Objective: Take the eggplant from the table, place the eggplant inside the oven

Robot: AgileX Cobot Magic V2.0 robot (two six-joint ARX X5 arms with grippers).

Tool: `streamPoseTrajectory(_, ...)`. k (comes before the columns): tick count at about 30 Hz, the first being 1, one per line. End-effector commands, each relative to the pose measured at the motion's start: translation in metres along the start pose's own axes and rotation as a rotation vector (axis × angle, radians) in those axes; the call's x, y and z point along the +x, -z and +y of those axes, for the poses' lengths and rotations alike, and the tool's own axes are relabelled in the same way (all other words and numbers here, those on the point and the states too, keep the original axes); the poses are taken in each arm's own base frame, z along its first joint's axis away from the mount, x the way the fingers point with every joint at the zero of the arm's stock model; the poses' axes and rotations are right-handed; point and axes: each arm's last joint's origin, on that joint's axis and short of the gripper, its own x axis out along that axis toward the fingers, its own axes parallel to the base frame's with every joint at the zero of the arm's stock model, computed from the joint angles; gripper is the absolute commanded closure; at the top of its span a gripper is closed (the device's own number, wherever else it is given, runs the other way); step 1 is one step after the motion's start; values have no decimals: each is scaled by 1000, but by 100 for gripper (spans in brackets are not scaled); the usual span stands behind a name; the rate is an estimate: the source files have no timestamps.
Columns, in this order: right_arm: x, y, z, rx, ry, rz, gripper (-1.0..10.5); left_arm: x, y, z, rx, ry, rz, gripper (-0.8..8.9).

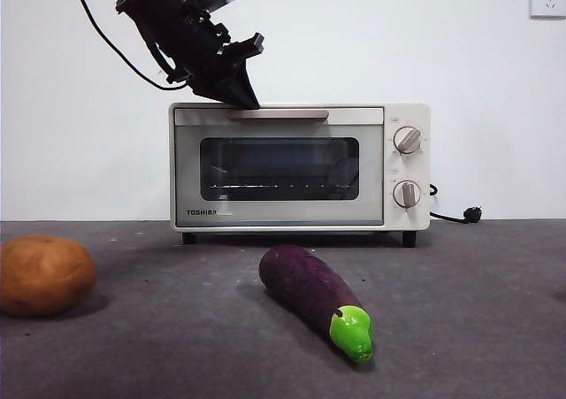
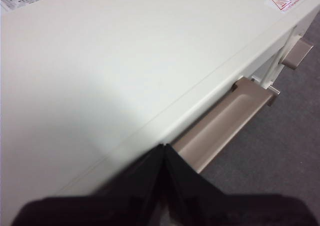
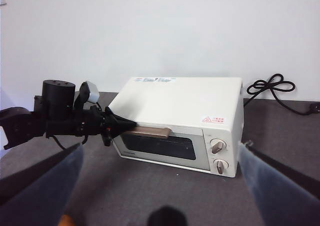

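While the oven (image 1: 299, 165) door was shut, we stood at the opening step, with the eggplant (image 1: 316, 298) not yet touched.

Because the door had to come down before anything went in, we judged the next move to be a hook or pinch on the bar handle (image 1: 278, 114) and a downward pull, and only then a reach for the eggplant, which lay on the table (image 1: 478, 310) in front of the oven, green cap toward the camera. Our left gripper (image 2: 164, 147) had its jaws clenched together on nothing, tips at the oven's top front edge just beside the handle; our right gripper (image 3: 160, 186) hung well back, spread wide and empty. A potato (image 1: 44, 275) sat far off to one side. We read "TOSHIBA" on the door's lower corner; the red warning sticker and the printed label on the oven's top were too small to read.
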Motion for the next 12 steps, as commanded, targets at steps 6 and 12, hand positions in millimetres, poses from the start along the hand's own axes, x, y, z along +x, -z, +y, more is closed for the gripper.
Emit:
streamPoseTrajectory(6, -1, -1, 1, 3, -5, -7, 380, 14, 15, -8, -4, 35, 95, 819)
streamPoseTrajectory(12, 3, -1, -1, 8, -5, 4, 380, 17, 19, -26, -1, 83, 160, 819)
